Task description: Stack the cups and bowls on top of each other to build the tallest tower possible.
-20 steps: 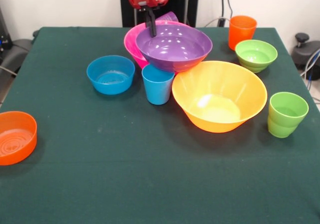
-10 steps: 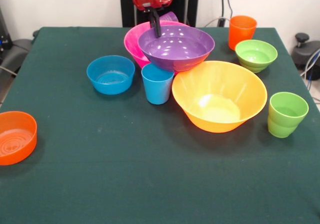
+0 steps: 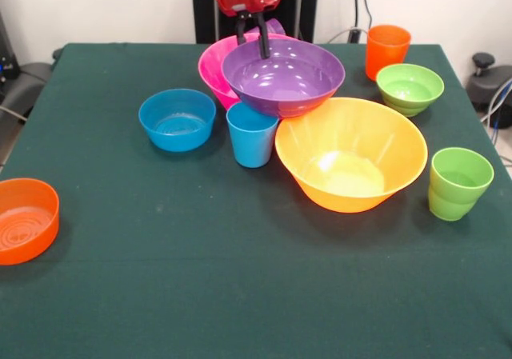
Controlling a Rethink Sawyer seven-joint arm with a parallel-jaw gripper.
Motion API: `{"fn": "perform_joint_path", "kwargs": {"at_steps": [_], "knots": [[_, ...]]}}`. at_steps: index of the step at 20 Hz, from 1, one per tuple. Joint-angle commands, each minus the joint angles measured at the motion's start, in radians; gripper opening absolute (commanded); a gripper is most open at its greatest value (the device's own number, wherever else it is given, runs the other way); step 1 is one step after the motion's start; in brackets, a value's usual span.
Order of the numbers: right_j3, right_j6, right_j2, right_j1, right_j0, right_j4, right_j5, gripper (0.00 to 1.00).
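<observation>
My gripper (image 3: 251, 45) hangs at the far middle of the table, wide open around the back rim of the wide purple bowl (image 3: 284, 77), one finger inside and one outside. This bowl sits tilted over the pink bowl (image 3: 213, 65), and its front edge overhangs the sky blue cup (image 3: 253, 139) and the large yellow-orange bowl (image 3: 350, 153). A purple cup (image 3: 273, 28) peeks out behind the gripper. The blue bowl (image 3: 177, 119) stands to the left and the small orange bowl (image 3: 24, 219) at the left edge. On the right are the orange cup (image 3: 387, 49), green bowl (image 3: 410, 87) and green cup (image 3: 458, 183).
The table is covered in a dark green cloth (image 3: 240, 279). Cables and a black object (image 3: 490, 75) lie off its right edge.
The gripper has shifted a little to the right, and the purple bowl has moved right with it, further over the yellow-orange bowl's rim.
</observation>
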Motion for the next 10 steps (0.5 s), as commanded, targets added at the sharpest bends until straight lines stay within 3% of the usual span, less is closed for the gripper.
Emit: {"fn": "perform_joint_path", "kwargs": {"at_steps": [1,10], "knots": [[-0.037,0.226,-0.034,0.073,0.038,-0.080,0.034,1.00],[-0.037,0.228,-0.055,0.069,0.041,-0.095,0.020,1.00]]}}
